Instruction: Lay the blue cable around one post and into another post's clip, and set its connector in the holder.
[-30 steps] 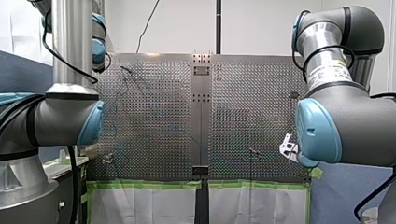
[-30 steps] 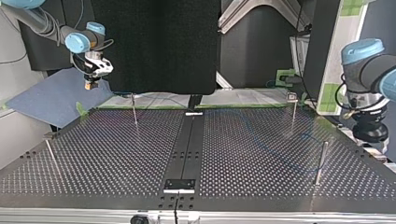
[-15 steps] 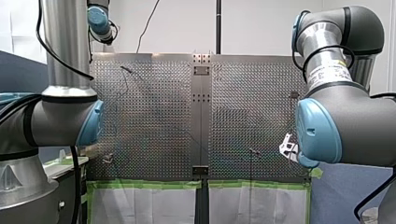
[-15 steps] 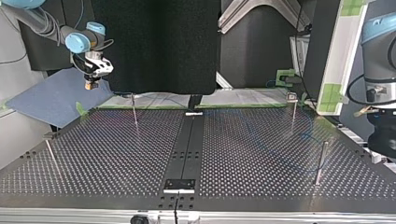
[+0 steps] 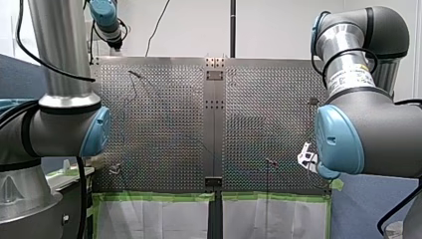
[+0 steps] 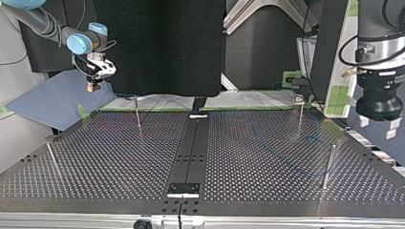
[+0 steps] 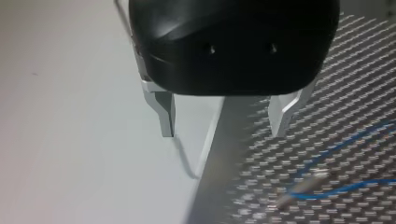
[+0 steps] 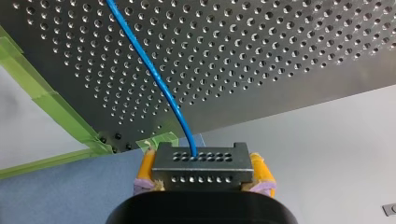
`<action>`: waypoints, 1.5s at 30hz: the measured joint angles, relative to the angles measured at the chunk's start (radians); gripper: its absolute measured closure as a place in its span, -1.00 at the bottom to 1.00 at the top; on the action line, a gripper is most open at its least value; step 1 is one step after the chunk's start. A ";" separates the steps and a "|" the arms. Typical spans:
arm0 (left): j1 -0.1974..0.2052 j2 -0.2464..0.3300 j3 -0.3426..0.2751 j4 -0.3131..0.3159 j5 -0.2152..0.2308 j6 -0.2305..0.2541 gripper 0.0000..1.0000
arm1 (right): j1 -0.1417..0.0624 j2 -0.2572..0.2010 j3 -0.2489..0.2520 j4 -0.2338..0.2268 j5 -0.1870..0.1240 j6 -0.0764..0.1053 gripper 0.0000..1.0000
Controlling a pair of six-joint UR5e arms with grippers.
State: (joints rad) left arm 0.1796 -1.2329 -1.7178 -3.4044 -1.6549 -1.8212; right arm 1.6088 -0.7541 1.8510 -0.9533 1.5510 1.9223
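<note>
**Right gripper** (image 8: 201, 163): closed on the connector (image 8: 201, 175), a grey block with rows of small holes, clamped between my yellow pads (image 8: 144, 170).
- The blue cable (image 8: 154, 74) leaves the connector's face that points away from me. It runs ahead of my fingers across the perforated table (image 8: 280, 60).
- The gripper hangs off the table, past a corner edged with green tape (image 8: 60, 116), over a blue mat (image 6: 47, 100). In the top view this is the table's far left corner.

**Left gripper** (image 7: 223, 133): open, metal fingers (image 7: 166, 114) spread, nothing between them.
- It straddles a side edge of the table, with one finger over the pale surface outside and the other over the perforations.
- The cable lies on the table ahead of and beside that second finger, clear of both fingers.
- The cable shows as two blue strands with a blurred post (image 7: 303, 184) between them. Whether the cable touches that post cannot be told.
- In the top view this gripper hangs above the table's right edge, higher than the edge post (image 6: 328, 164) and apart from it.
</note>
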 joint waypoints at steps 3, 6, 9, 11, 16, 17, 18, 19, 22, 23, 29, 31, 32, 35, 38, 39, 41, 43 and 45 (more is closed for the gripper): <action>-0.008 -0.004 -0.021 -0.030 0.001 0.006 -1.00 | 0.000 0.000 0.000 0.000 0.000 0.000 0.06; -0.014 -0.016 -0.027 -0.062 0.007 0.013 -1.00 | 0.000 0.000 0.000 0.000 0.000 0.000 0.06; -0.019 -0.040 -0.021 -0.094 0.028 0.026 -1.00 | 0.000 0.000 0.000 0.001 0.000 0.000 0.06; -0.021 -0.056 -0.012 -0.116 0.046 0.036 -1.00 | 0.000 0.000 0.000 0.002 0.000 0.000 0.06; -0.024 -0.073 0.011 -0.139 0.062 0.047 -1.00 | 0.001 0.000 0.000 0.002 0.000 0.000 0.06; -0.025 -0.075 0.016 -0.140 0.063 0.048 -1.00 | 0.001 0.000 0.000 0.002 0.000 0.000 0.06; -0.025 -0.075 0.018 -0.141 0.064 0.049 -1.00 | 0.002 0.000 0.000 0.002 0.000 0.000 0.06; -0.025 -0.075 0.021 -0.141 0.064 0.049 -1.00 | 0.002 0.000 0.000 0.002 0.000 0.000 0.06; -0.025 -0.076 0.034 -0.143 0.066 0.049 -1.00 | 0.003 0.000 0.000 0.002 0.000 0.000 0.06; -0.026 -0.076 0.040 -0.144 0.066 0.049 -1.00 | 0.003 0.000 0.000 0.002 0.000 0.000 0.06; -0.028 -0.076 0.064 -0.152 0.064 0.049 -1.00 | 0.004 0.000 0.000 0.002 0.000 0.000 0.06; -0.028 -0.076 0.067 -0.154 0.063 0.048 -1.00 | 0.005 0.000 0.000 0.002 0.000 0.000 0.06; -0.029 -0.076 0.068 -0.157 0.061 0.047 -1.00 | 0.005 0.000 0.000 0.001 0.000 0.000 0.06; -0.033 -0.076 0.069 -0.164 0.044 0.046 -1.00 | 0.006 0.000 0.000 0.001 0.000 0.000 0.06; -0.038 -0.076 0.069 -0.169 0.017 0.044 -1.00 | 0.007 0.000 0.000 0.001 0.000 0.000 0.06; -0.040 -0.076 0.069 -0.170 0.008 0.044 -1.00 | 0.007 0.000 0.000 0.001 0.000 0.000 0.06; -0.045 -0.077 0.068 -0.171 -0.014 0.040 -1.00 | 0.008 0.000 0.000 0.001 0.000 -0.001 0.06; -0.049 -0.078 0.068 -0.171 -0.033 0.034 -1.00 | 0.008 0.000 0.000 0.002 0.000 -0.001 0.06; -0.053 -0.079 0.068 -0.171 -0.055 0.028 -1.00 | 0.009 0.000 0.000 0.002 0.000 -0.001 0.06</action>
State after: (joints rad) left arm 0.1270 -1.3118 -1.6499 -3.5759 -1.7098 -1.7936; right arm 1.6176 -0.7540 1.8513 -0.9514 1.5510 1.9210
